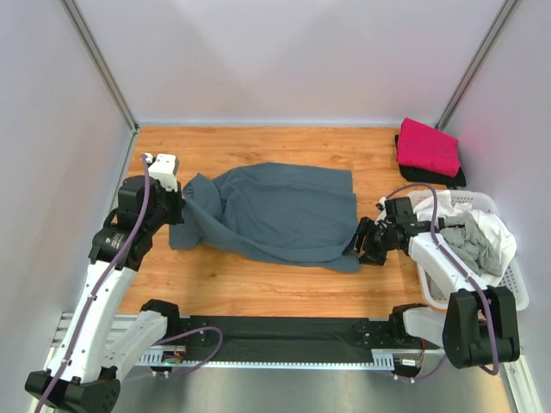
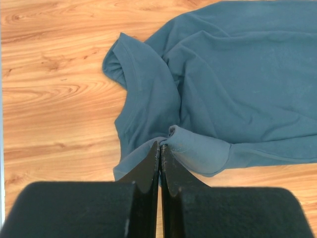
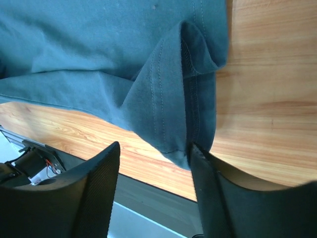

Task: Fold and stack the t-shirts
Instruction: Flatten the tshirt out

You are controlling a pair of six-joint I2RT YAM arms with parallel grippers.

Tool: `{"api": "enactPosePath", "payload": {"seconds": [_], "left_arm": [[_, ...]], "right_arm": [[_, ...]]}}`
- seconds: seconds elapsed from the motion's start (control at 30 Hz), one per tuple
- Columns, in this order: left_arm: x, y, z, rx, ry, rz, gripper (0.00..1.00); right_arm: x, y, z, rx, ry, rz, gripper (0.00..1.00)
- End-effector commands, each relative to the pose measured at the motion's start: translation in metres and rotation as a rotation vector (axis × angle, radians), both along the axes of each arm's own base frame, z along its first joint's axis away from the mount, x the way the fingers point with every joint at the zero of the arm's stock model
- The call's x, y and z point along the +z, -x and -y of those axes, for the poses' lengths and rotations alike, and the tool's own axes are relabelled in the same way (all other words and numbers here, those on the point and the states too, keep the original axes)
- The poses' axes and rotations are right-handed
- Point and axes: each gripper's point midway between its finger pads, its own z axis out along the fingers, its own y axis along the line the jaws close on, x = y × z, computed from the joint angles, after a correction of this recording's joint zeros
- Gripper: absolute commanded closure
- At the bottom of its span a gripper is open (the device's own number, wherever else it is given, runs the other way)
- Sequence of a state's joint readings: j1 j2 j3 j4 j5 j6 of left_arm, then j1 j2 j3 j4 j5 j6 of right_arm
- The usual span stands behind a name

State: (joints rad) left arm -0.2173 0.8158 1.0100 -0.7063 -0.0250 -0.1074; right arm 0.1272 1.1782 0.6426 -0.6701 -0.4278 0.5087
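Slate blue-grey t-shirt lies mid-table, one edge pinched, one corner let go.
At its 4 o'clock the right gripper stands with fingers apart, the hem corner loose between them; at 9 o'clock the left gripper is clenched on a rolled edge. The cloth looks light and limp and will likely sag, so stitched hems and corners are the best holds. It lies rumpled. At the table's 1 o'clock a folded magenta-pink t-shirt tops a black t-shirt.
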Motion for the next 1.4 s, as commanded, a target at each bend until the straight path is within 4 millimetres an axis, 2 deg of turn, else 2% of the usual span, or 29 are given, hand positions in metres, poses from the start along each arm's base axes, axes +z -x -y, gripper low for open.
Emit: {"api": "enactPosePath", "payload": {"seconds": [0.0, 0.07, 0.13, 0.2, 0.3, 0.43, 0.6, 0.77, 1.0, 1.1, 1.13, 1.2, 1.3, 1.37], "left_arm": [[0.016, -0.004, 0.005, -0.017, 0.024, 0.051, 1.00], [0.016, -0.005, 0.005, -0.014, 0.026, 0.051, 1.00], [0.018, -0.005, 0.004, -0.010, 0.025, 0.056, 1.00], [0.019, -0.006, 0.004, -0.010, 0.022, 0.058, 1.00], [0.019, -0.005, 0.003, -0.004, 0.018, 0.052, 1.00], [0.019, -0.006, 0.002, -0.001, 0.013, 0.047, 1.00], [0.021, -0.008, 0.003, -0.004, 0.019, 0.049, 1.00], [0.019, -0.011, 0.006, -0.011, 0.018, 0.035, 1.00], [0.020, -0.012, 0.006, -0.017, 0.016, 0.028, 1.00], [0.021, -0.012, 0.005, -0.011, 0.009, 0.023, 1.00], [0.021, -0.012, 0.005, -0.009, 0.009, 0.021, 1.00], [0.023, -0.013, 0.003, -0.004, 0.004, 0.029, 1.00], [0.028, -0.016, -0.001, 0.031, 0.002, 0.042, 1.00], [0.039, -0.019, -0.006, 0.068, 0.005, 0.069, 1.00]], "right_arm": [[0.002, -0.011, -0.003, -0.030, -0.023, 0.030, 0.39], [-0.001, -0.010, -0.001, -0.036, -0.014, 0.013, 0.31], [-0.010, -0.008, 0.003, -0.056, 0.014, -0.016, 0.31], [-0.017, -0.008, 0.011, -0.084, 0.061, -0.040, 0.35], [-0.017, -0.012, 0.013, -0.100, 0.078, -0.030, 0.36], [-0.018, -0.016, 0.015, -0.103, 0.085, -0.009, 0.45], [-0.015, -0.024, 0.021, -0.090, 0.127, 0.025, 0.46], [-0.016, -0.028, 0.014, -0.059, 0.089, 0.044, 0.46], [-0.023, -0.032, 0.006, -0.041, 0.046, 0.045, 0.54], [-0.022, -0.035, 0.006, -0.045, 0.050, 0.054, 0.67], [-0.021, -0.035, 0.006, -0.047, 0.048, 0.056, 0.80], [-0.017, -0.036, 0.007, -0.053, 0.049, 0.060, 0.99], [-0.002, -0.037, 0.006, -0.061, 0.044, 0.081, 1.00], [0.017, -0.041, 0.008, -0.069, 0.051, 0.123, 1.00]]}}
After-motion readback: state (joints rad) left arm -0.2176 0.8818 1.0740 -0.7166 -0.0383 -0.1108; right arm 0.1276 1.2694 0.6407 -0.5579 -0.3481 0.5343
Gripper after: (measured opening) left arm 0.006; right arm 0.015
